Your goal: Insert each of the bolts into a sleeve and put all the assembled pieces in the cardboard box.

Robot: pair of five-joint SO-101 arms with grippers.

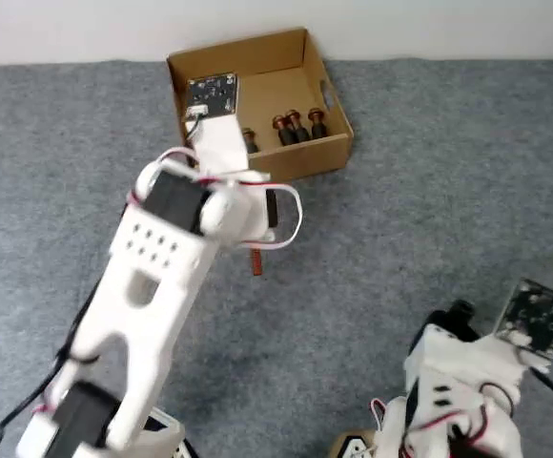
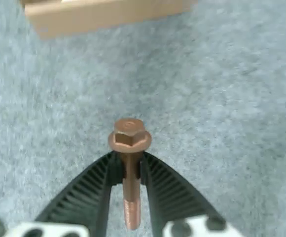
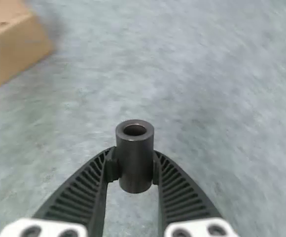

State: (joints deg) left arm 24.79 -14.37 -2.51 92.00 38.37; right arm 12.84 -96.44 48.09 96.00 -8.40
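The left gripper [image 2: 129, 161] pinches a copper bolt [image 2: 129, 140] just under its head, over the middle of the desk [image 1: 429, 210], in front of the cardboard box [image 1: 296, 160] at the far edge. The right gripper [image 3: 134, 167] clamps a dark sleeve [image 3: 134, 148] near the desk's near right corner, its bore facing outward. Finished pieces [image 1: 296, 125] lie in the box. To join them well, line the bolt's threaded end squarely with the bore, hold the sleeve steady, and feed slowly; the thread sits back between the fingers, so clearance looks tight.
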